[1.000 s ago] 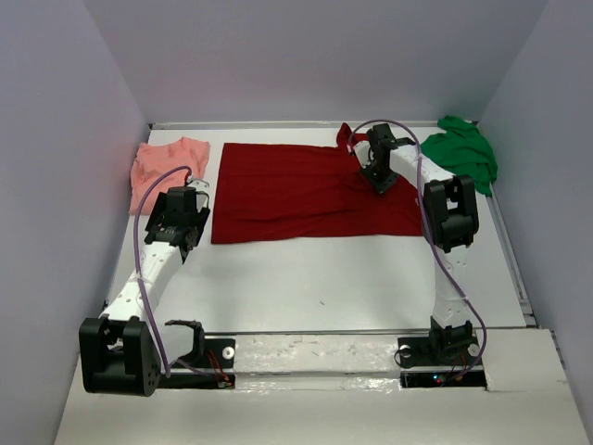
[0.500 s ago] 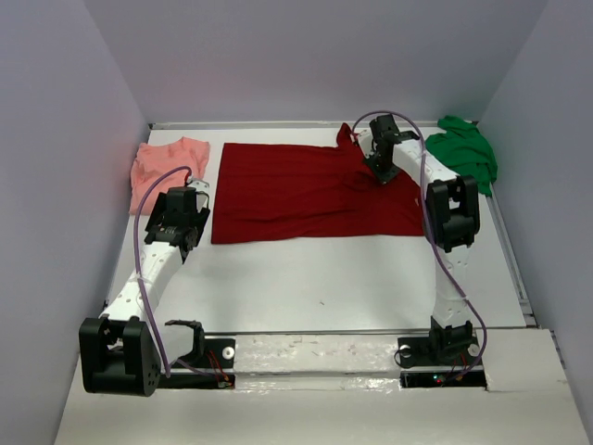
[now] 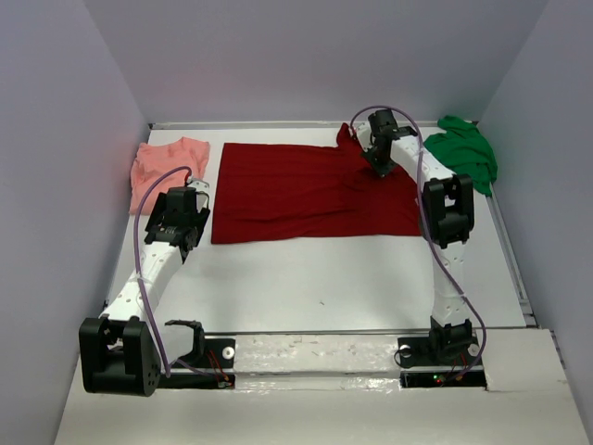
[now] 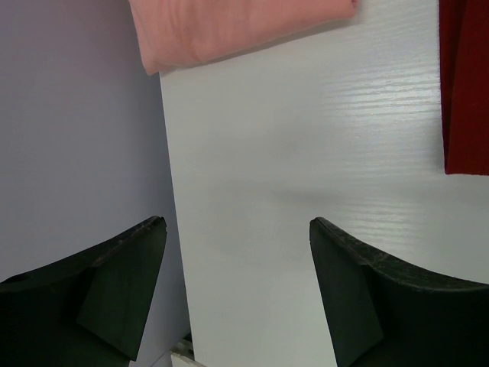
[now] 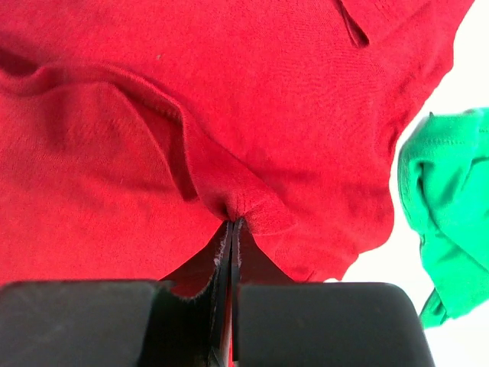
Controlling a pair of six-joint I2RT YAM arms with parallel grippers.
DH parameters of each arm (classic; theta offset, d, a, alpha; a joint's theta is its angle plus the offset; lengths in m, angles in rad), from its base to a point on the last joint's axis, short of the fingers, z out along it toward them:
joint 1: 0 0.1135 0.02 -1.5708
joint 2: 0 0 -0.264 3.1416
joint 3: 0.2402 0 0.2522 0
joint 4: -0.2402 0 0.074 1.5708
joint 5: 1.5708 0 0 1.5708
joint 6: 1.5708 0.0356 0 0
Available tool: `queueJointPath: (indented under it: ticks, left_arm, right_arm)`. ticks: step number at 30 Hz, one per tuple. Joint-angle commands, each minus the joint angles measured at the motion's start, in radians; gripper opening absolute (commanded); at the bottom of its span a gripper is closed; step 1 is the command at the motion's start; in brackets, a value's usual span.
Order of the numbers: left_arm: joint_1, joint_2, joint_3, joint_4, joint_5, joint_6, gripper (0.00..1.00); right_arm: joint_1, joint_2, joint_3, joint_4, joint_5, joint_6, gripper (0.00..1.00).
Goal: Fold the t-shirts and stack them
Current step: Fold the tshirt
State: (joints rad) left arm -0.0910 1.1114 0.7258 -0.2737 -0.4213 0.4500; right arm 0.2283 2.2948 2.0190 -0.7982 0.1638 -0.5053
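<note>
At my far left the salmon-pink shirt [image 3: 167,167] lies bunched in the back left corner of the table [image 3: 306,278], right up against the side wall [image 3: 65,204]. My left claw [image 4: 237,223] hangs just in front of that shirt, released. Its 2 fingers [image 4: 122,298] are spread wide with only bare white tabletop between them. The wall runs close along the claw's left side, and the pink hem shows at the top of my left wrist view, well apart from the fingertips. A purple cable [image 3: 146,222] loops along that arm. Further right, the dark red shirt [image 3: 296,190] is spread wide and mostly flat across the back middle of the table. Its left edge is near my left claw but does not touch it. My right claw [image 5: 231,229] is at the shirt's back right part, clenched on a pinch of the red cloth. The 2 fingers press together with a thin ridge of fabric caught between them, and creases fan out from that pinch. At the far right the green shirt [image 3: 463,153] sits crumpled in the back right corner, just beside the red shirt's right edge. I cannot tell whether the 2 touch.
</note>
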Motion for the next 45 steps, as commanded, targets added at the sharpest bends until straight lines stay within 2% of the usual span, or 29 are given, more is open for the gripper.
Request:
queueJointPath:
  ticks: [1,16,40,41,43,44,45]
  left_arm:
    - [-0.006,-0.007,0.001,0.001,-0.002,-0.005,0.89]
    - [-0.006,0.01,-0.002,0.002,-0.011,-0.005,0.89]
    - [-0.006,0.025,-0.005,0.002,-0.016,-0.005,0.89]
    - [-0.006,0.027,-0.006,0.002,-0.016,-0.005,0.89]
    - [-0.006,0.025,-0.006,0.001,-0.019,-0.005,0.89]
    - [-0.006,0.024,-0.005,0.001,-0.019,-0.004,0.89]
    - [-0.006,0.024,-0.006,0.001,-0.019,-0.005,0.89]
  right_arm:
    - [-0.004,0.04,0.063,0.022,0.02,-0.021,0.0]
    - [-0.004,0.098,0.135,0.047,0.042,-0.033,0.0]
    - [-0.004,0.141,0.063,0.215,0.152,-0.079,0.0]
    - [-0.004,0.143,0.063,0.218,0.154,-0.076,0.19]
    - [-0.004,0.147,0.061,0.231,0.152,-0.075,0.3]
    - [-0.004,0.149,0.061,0.235,0.155,-0.072,0.53]
    - [-0.004,0.149,0.061,0.237,0.154,-0.073,0.58]
